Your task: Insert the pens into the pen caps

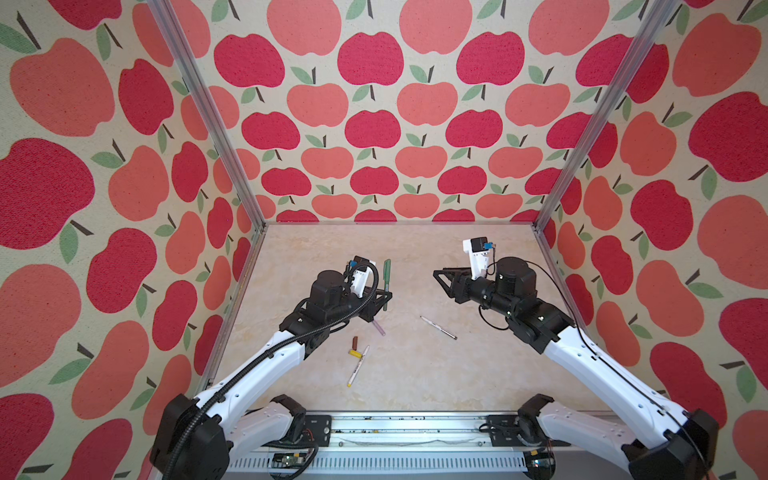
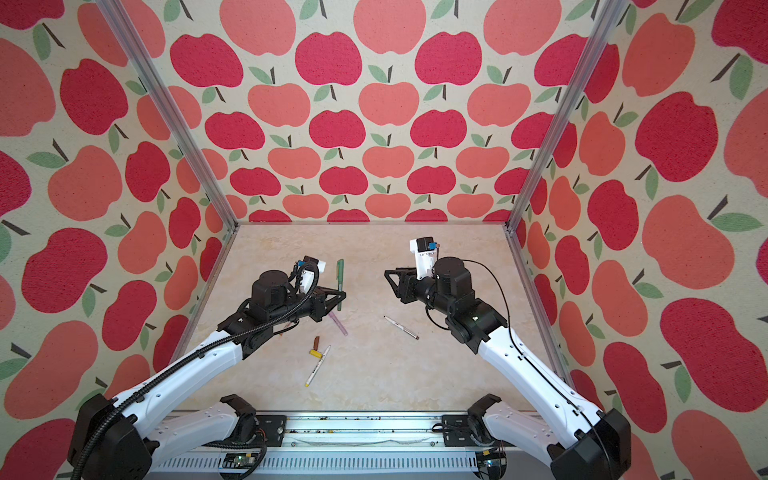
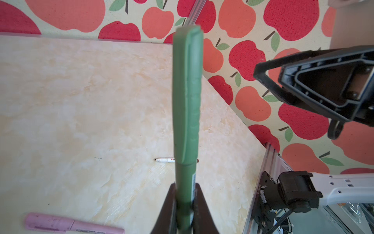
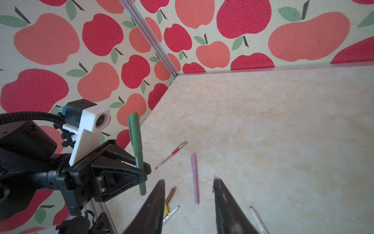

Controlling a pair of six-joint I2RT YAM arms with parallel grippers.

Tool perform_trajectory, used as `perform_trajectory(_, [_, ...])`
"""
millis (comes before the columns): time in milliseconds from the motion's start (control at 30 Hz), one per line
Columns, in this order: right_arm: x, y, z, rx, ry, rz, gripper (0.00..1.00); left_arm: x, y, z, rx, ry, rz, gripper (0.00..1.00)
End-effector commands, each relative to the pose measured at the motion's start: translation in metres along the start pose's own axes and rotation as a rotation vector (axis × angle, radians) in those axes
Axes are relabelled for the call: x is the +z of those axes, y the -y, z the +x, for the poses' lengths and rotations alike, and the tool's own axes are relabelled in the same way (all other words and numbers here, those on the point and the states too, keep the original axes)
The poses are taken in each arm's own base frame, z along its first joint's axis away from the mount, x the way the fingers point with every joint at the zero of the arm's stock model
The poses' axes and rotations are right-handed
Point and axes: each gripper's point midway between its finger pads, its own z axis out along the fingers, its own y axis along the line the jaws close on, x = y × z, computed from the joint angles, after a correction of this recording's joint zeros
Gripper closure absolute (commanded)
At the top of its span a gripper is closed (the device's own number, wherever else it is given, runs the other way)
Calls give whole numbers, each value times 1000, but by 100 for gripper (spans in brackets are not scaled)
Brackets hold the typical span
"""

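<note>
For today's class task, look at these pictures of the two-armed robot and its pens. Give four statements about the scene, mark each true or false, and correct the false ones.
1. The left gripper holds the dark green pen. True.
2. The right gripper has its jaws shut on a pen. False: the jaws are open and hold nothing.
3. The brown cap lies loose on the table. True.
4. The white pen with yellow print is lifted off the table. False: it lies on the table beside the yellow cap.
</note>
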Motion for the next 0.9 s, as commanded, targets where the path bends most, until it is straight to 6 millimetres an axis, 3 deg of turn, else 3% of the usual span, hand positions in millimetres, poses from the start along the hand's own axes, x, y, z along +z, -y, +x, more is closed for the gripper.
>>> perform_trajectory(0, [-8, 17, 8, 34, -3, 71, 58, 15, -17, 8, -122, -51, -141, 100])
perform_trajectory(267, [-17, 25, 13, 37, 14, 92, 58, 69, -49, 46, -307, -273, -331, 100])
perform_trajectory(433, [-22, 25, 14, 32, 14, 97, 58, 93, -59, 56, -255, -370, -394, 100])
perform_trajectory(633, [-29, 29, 15, 18, 22, 115, 58, 93, -86, 58, 73, -520, -472, 100])
perform_trajectory(867, [-47, 39, 3, -9, 78, 169, 58, 91, -99, 71, 443, -654, -419, 100])
